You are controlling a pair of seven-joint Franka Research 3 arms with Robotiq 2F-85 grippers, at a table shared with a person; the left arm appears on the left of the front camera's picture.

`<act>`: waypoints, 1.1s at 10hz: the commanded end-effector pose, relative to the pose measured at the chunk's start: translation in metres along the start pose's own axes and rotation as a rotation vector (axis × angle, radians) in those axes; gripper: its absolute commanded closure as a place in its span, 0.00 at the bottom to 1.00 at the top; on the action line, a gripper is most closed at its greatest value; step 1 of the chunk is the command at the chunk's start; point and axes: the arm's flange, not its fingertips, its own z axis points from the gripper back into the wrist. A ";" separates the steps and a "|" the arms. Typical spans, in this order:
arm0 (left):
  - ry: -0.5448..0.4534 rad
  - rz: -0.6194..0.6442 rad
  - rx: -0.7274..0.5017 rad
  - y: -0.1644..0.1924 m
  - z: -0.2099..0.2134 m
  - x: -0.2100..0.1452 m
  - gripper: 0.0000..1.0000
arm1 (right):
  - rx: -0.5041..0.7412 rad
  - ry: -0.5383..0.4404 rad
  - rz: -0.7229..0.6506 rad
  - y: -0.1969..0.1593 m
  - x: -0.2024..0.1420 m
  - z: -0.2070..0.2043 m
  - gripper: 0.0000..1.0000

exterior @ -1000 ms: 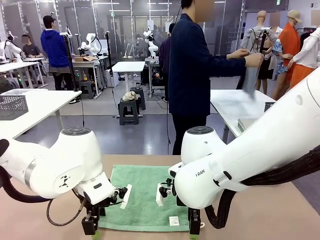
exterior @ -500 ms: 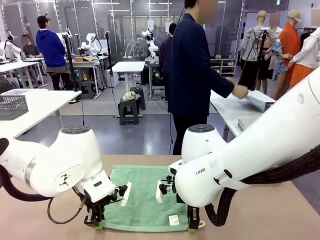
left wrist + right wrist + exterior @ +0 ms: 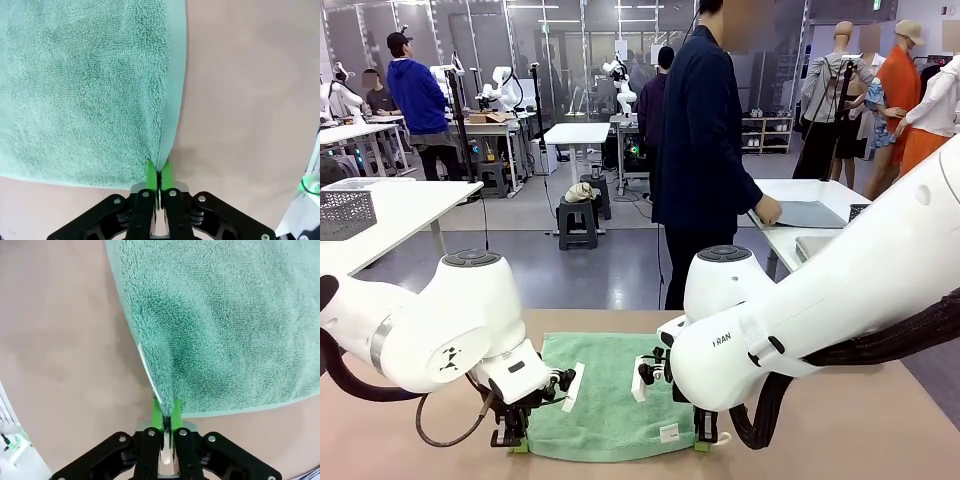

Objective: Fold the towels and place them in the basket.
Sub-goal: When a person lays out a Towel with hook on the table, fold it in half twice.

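Green towel (image 3: pixel 610 395) lies flat on the brown desk (image 3: pixel 860 425), between the two arms, with its near edge on the robot's side. The left claw (image 3: pixel 158 176) is closed on the near left corner of the towel: in the left wrist view the pads (image 3: pixel 151 172) press together with a thin fold of cloth between them, and the cloth stands up a little in a ridge toward them. The right claw (image 3: pixel 166 414) is closed in the same way on the near right corner, close to a small white label (image 3: pixel 668 432). Both corners are pinched low, just above the desk, and the rest of the towel rests on it. At the far side a person (image 3: pixel 705 150) stands turned toward a white desk (image 3: pixel 785 240)
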 end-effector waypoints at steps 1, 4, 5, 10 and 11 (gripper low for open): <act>0.007 0.006 0.033 0.002 0.007 0.000 1.00 | -0.019 0.012 -0.017 0.009 -0.002 0.000 1.00; -0.011 0.046 0.096 0.012 0.038 -0.008 1.00 | -0.086 -0.012 -0.018 0.006 -0.006 0.027 1.00; -0.008 0.055 0.106 0.017 0.045 -0.008 1.00 | -0.110 -0.017 -0.022 0.001 -0.007 0.037 1.00; -0.002 0.046 0.154 0.075 0.062 0.010 1.00 | -0.189 -0.053 0.002 -0.068 0.008 0.064 1.00; 0.003 0.057 0.165 0.094 0.062 0.015 1.00 | -0.198 -0.070 0.013 -0.084 0.012 0.066 1.00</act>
